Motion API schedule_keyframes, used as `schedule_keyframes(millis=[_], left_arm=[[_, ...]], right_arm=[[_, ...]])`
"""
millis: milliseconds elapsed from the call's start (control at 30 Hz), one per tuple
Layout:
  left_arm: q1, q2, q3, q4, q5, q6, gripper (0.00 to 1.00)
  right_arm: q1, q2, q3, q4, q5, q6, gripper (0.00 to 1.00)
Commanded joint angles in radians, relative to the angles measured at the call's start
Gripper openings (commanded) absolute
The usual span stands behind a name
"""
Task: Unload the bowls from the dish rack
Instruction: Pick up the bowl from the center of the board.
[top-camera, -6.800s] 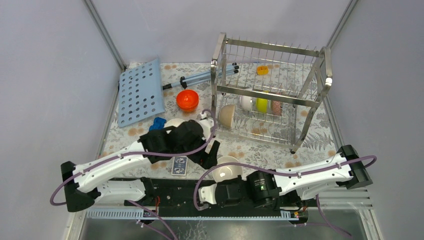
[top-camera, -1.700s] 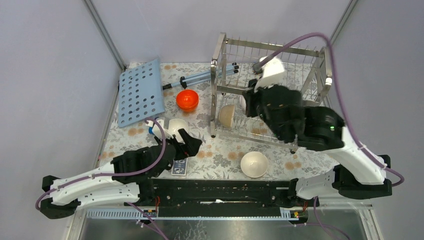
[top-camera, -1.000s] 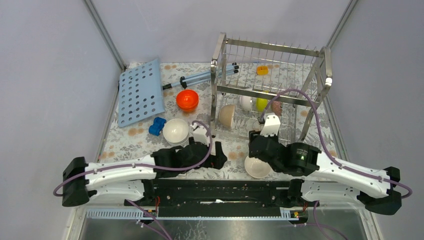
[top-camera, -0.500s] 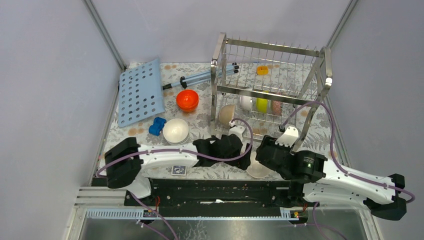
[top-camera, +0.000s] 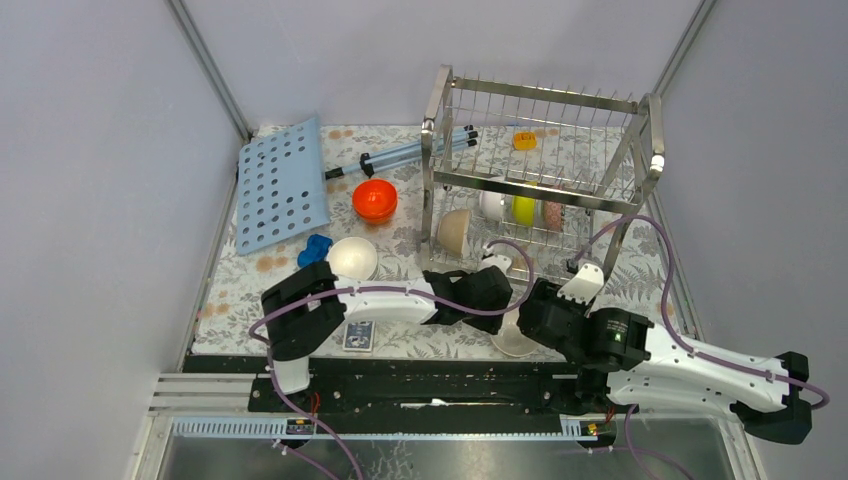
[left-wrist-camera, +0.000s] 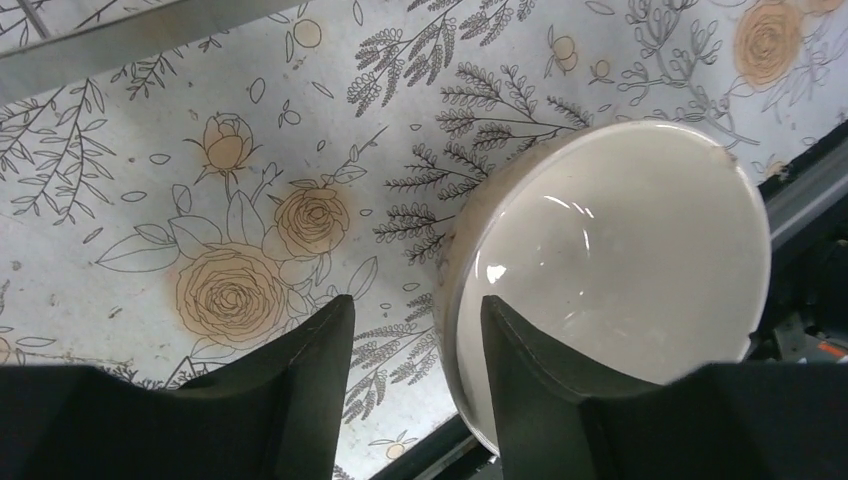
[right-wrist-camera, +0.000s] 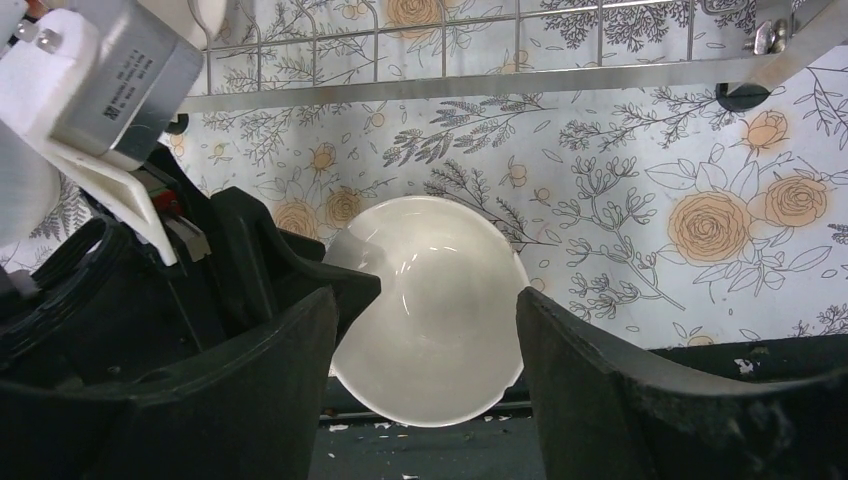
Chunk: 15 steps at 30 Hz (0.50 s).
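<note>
While we are hovering just in front of the dish rack, our left gripper is standing with its fingers apart, straddling the rim of the white bowl there. Our right gripper is hanging over the same bowl, its fingers also spread wide and clamping nothing. A tan bowl is resting inside the rack's lower tier.

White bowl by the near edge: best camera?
Right wrist: nearly the whole white bowl is in frame, one side hidden by the left gripper. Left wrist shows it close but cut off below. Top external: a good part shows, partly hidden by the grippers.
</note>
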Motion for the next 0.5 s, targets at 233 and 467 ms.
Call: schedule_keyframes(millis=[233, 467], left_arm=[[0.003, 0.011, 0.035, -0.006, 0.005, 0.022, 0.21], [0.003, -0.091, -0.026, 0.006, -0.015, -0.006, 0.0]], right_arm=[[-0.005, -0.031, 0.006, -0.008, 0.018, 0.003, 0.74], [-0.005, -0.054, 0.047, 0.047, -0.049, -0.162, 0.78]])
